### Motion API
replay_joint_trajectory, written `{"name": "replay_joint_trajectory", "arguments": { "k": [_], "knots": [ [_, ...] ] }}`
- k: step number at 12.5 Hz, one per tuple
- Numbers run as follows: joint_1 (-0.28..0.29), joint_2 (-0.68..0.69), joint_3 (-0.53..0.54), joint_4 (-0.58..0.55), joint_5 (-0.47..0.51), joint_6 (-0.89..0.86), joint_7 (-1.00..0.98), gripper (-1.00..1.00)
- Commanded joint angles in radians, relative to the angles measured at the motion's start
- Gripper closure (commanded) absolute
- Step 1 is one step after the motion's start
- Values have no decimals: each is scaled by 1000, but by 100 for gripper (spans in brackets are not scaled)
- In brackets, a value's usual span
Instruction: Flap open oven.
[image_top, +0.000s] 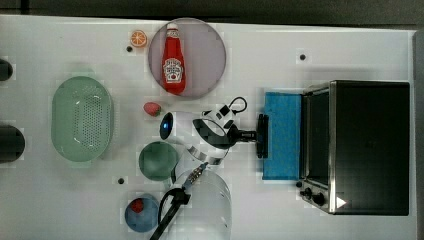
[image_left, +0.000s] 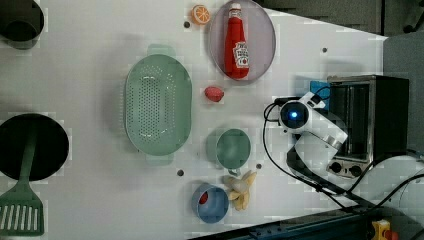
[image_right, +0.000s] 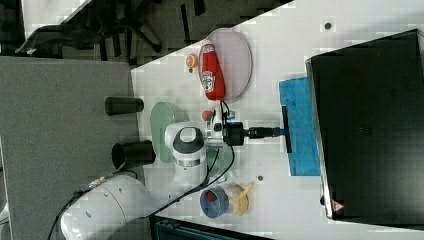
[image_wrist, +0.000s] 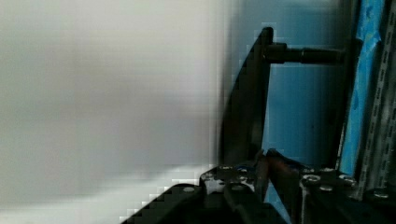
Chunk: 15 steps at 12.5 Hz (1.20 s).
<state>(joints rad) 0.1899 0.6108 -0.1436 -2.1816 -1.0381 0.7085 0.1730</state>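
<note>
The oven (image_top: 370, 145) stands at the top view's right, black-topped with a silver front frame and black knobs (image_top: 312, 195). Its blue-tinted glass door (image_top: 282, 110) is swung down and lies nearly flat toward the table's middle. My gripper (image_top: 257, 135) reaches from the arm to the door's outer edge and is shut on the dark bar handle (image_top: 262, 150). The right view has the same hold, gripper (image_right: 281, 132) on handle (image_right: 287, 142) in front of the door (image_right: 300, 100). In the wrist view the handle (image_wrist: 247, 107) runs between my fingertips (image_wrist: 280, 170).
A ketchup bottle (image_top: 173, 60) lies on a pink plate (image_top: 207, 55), with an orange slice (image_top: 138, 38) and a strawberry (image_top: 152, 108) nearby. A green colander (image_top: 82, 119), green cup (image_top: 157, 160) and blue bowl (image_top: 141, 212) sit at the top view's left. A banana (image_left: 240, 189) lies beside the bowl.
</note>
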Motion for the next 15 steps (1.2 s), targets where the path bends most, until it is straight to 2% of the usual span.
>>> {"name": "replay_joint_trajectory", "arguments": {
  "k": [1,7,8,10,15],
  "knots": [
    [-3,-53,9,44,110,102,53,65],
    [-14,-306,12,45,798,91,53,65],
    [-17,-361,10,45,877,66,46,65],
    [-21,-469,1,51,948,-7,44,65],
    [-22,-697,-55,135,961,-299,45,65]
  ]
}}
